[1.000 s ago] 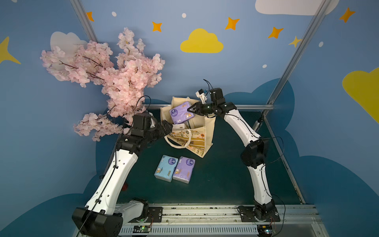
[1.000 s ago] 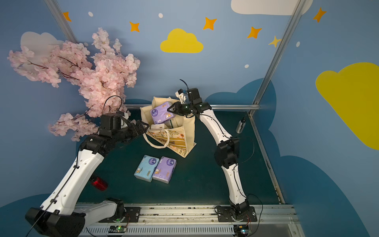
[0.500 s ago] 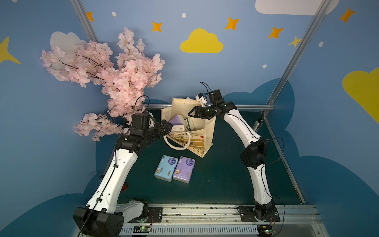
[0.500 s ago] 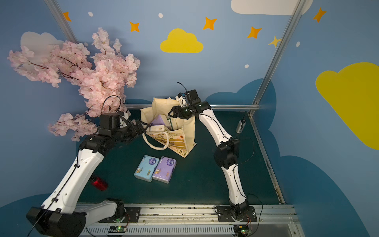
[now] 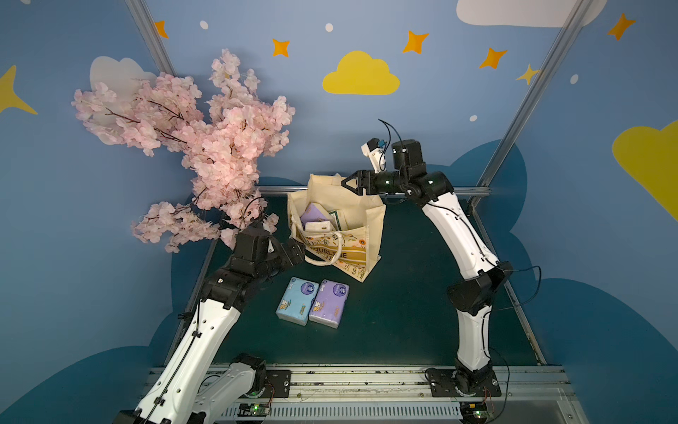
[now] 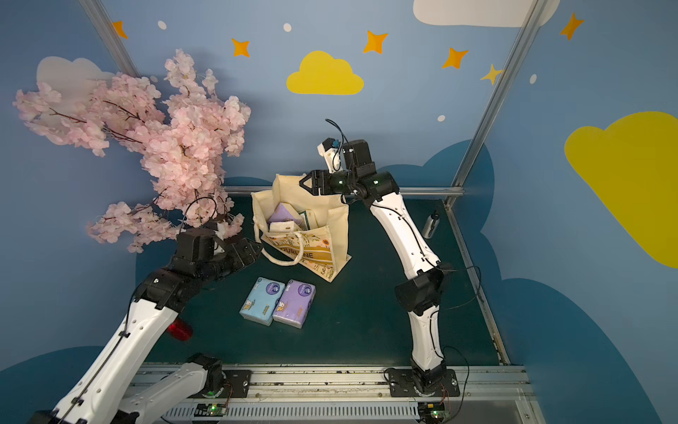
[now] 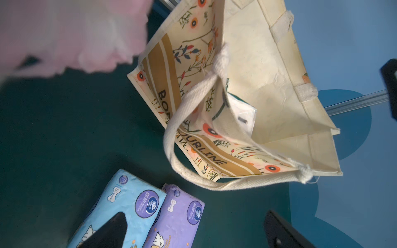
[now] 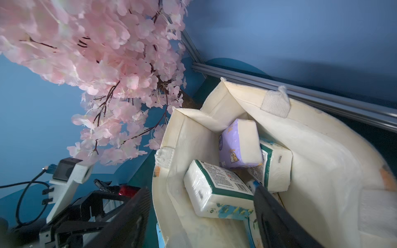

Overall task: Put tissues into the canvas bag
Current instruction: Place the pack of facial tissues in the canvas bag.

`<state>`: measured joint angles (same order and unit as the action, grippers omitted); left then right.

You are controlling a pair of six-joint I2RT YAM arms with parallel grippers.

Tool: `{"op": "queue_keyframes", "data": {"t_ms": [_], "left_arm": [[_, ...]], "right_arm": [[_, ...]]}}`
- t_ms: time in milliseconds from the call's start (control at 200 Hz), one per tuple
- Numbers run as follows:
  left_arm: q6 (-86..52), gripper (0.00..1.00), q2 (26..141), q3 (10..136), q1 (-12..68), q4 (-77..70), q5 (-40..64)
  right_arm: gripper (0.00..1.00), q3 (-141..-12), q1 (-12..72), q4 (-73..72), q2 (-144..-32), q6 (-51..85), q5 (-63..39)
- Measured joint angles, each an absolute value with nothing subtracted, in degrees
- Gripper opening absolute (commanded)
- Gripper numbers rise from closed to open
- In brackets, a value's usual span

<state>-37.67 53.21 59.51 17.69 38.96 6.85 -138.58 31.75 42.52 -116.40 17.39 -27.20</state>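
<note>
Right end effector [image 5: 345, 182]: jaws spread, empty, over the rear rim of the cream floral canvas tote bag [image 5: 368, 224]. Beneath it, inside the bag: purple plastic-wrapped tissue pack [image 8: 235, 143] and white green-edged tissue packs [image 8: 199, 189].

Left end effector [image 5: 298, 251]: jaws wide, empty, beside the tote's front handle, with the pink blossom branch [image 5: 205, 147] overhanging it.

Near it on the dark green bench [image 5: 403, 301]: light-blue tissue pack [image 5: 296, 301] touching a second purple tissue pack [image 5: 329, 304].

canvas bag [image 5: 370, 224] stands on table [image 5: 403, 323], centre of frame in both top views, mouth up. tissue packs [image 5: 316, 217] piled inside bag, toward its left side. two more on table below bag in frame, side by side, touching: left pack [image 5: 296, 301], right pack [image 5: 329, 304]. blossom branch [image 5: 205, 147] fills upper left, overhanging left gripper [image 5: 298, 251], which sits just left of bag. right gripper [image 5: 345, 183] over bag's upper right rim. bottle [image 6: 430, 225] at table's right edge.
</note>
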Motion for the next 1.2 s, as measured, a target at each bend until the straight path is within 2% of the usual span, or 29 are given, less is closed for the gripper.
{"op": "queue_keyframes", "data": {"t_ms": [105,345,611,751,986,1101,1201], "left_arm": [[-40.58,1.00,49.65,55.07,23.07,39.24,3.11],[-48.66,1.00,47.48,46.52,33.85,39.48,-4.99],[-55.68,1.00,43.88,38.57,41.32,38.39,-10.39],[-57.71,1.00,44.10,33.50,44.56,34.54,-11.07],[-59.13,1.00,41.95,26.61,52.86,29.12,-13.85],[-59.44,1.00,38.26,21.74,54.61,25.12,-14.68],[-60.71,1.00,36.99,18.00,56.64,22.39,-15.64]], "right_arm": [[0.81,-131.44,31.77,40.99,-110.59,15.16,-24.97],[0.83,-101.56,31.77,32.51,-91.46,11.60,-17.89],[0.82,-76.07,31.94,23.38,-74.50,10.61,-13.93],[0.81,-65.28,33.76,18.26,-69.36,11.18,-12.84],[0.80,-44.88,42.46,8.36,-62.33,12.82,-7.20],[0.80,-36.60,45.80,0.95,-63.37,15.44,-5.56],[0.81,-33.63,48.73,-3.81,-68.82,17.17,-4.82]]}}
